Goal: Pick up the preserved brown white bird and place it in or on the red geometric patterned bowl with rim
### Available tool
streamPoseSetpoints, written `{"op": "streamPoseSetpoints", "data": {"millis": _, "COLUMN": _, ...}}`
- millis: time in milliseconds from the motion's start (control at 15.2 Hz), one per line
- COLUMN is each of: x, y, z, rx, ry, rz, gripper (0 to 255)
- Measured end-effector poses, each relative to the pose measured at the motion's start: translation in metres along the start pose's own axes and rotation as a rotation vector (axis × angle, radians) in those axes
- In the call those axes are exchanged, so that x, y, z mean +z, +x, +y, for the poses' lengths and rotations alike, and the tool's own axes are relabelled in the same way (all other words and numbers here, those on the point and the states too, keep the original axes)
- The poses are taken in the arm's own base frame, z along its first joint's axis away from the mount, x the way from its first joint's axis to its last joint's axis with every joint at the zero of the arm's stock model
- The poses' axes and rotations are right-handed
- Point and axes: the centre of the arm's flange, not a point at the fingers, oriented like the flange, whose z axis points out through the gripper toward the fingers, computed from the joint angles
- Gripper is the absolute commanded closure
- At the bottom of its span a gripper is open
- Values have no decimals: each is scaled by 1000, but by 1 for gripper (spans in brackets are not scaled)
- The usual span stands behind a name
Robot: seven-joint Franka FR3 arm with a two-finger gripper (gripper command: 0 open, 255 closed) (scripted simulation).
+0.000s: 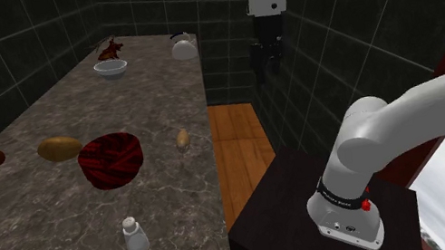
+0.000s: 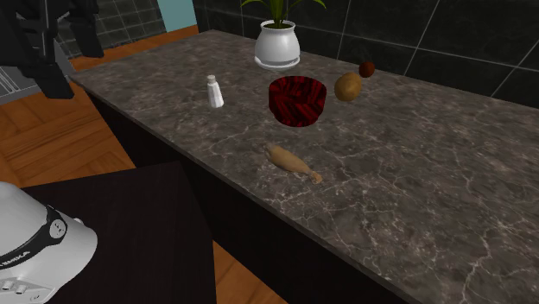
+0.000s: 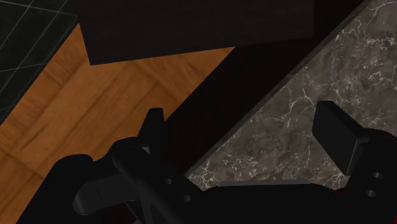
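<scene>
White arm [image 1: 411, 112] with dark joint bands, small red buttons, all-black gripper [image 3: 245, 130].

Bench [image 2: 415, 199]: broad bare marble all round the bird [image 2: 292, 161], which lies alone near the front edge. Way down to it from above is free. Bare gap between bird and red bowl [image 2: 296, 100], and the bowl's mouth faces up, uncovered. Crowding the bowl: brown potato-like lump [image 2: 348, 85] just beside it on the wall side, white shaker [image 2: 214, 91] near on the other side, white plant pot [image 2: 277, 45] behind. Pincer [image 1: 267, 59] hangs off the bench edge, over wood floor [image 1: 238, 145].
</scene>
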Motion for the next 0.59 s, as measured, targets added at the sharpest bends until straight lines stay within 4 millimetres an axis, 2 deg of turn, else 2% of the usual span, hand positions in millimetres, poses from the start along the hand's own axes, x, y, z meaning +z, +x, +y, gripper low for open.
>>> {"op": "streamPoseSetpoints", "data": {"millis": 132, "x": 3, "y": 4, "z": -3, "rx": 10, "ry": 1, "rz": 0, "gripper": 0}}
{"op": "streamPoseSetpoints", "data": {"millis": 594, "x": 50, "y": 67, "z": -31, "rx": 155, "ry": 7, "rz": 12, "gripper": 0}}
